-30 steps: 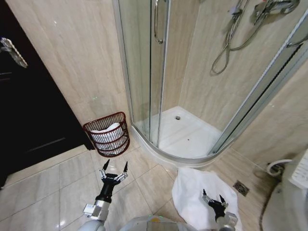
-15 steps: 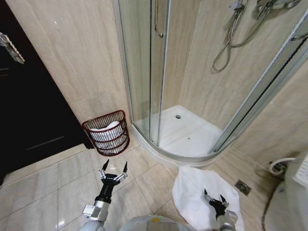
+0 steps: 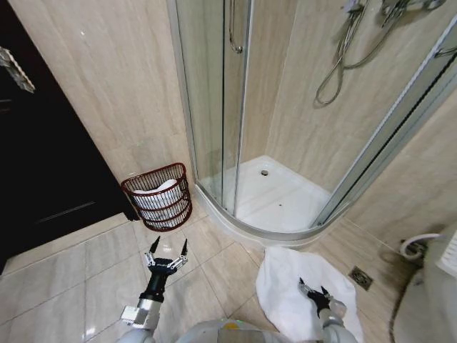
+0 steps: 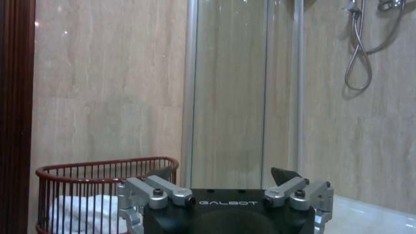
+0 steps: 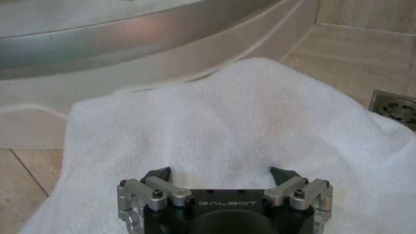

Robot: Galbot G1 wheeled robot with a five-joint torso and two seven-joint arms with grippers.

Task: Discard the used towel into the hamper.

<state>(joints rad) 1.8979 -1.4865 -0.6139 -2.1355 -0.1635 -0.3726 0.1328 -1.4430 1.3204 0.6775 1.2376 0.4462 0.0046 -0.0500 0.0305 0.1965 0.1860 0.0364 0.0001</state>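
The used white towel (image 3: 289, 286) lies spread on the floor tiles in front of the shower tray, at the lower right of the head view. My right gripper (image 3: 313, 290) hangs open just above it, fingers spread over the cloth (image 5: 215, 126). The hamper (image 3: 158, 196), a dark reddish-brown openwork basket with white cloth inside, stands against the wall between the dark door and the shower glass. My left gripper (image 3: 167, 247) is open and empty above the tiles, pointing at the hamper (image 4: 97, 195) a short way ahead.
A curved glass shower enclosure (image 3: 214, 107) with a raised white tray (image 3: 278, 204) fills the middle. A dark door (image 3: 43, 179) stands at the left. A floor drain (image 3: 359, 278) sits beside the towel, and a white fixture (image 3: 435, 286) is at the right edge.
The whole head view has shifted slightly, so the camera moved. The right gripper has sunk a little closer to the towel. Both grippers stay open.
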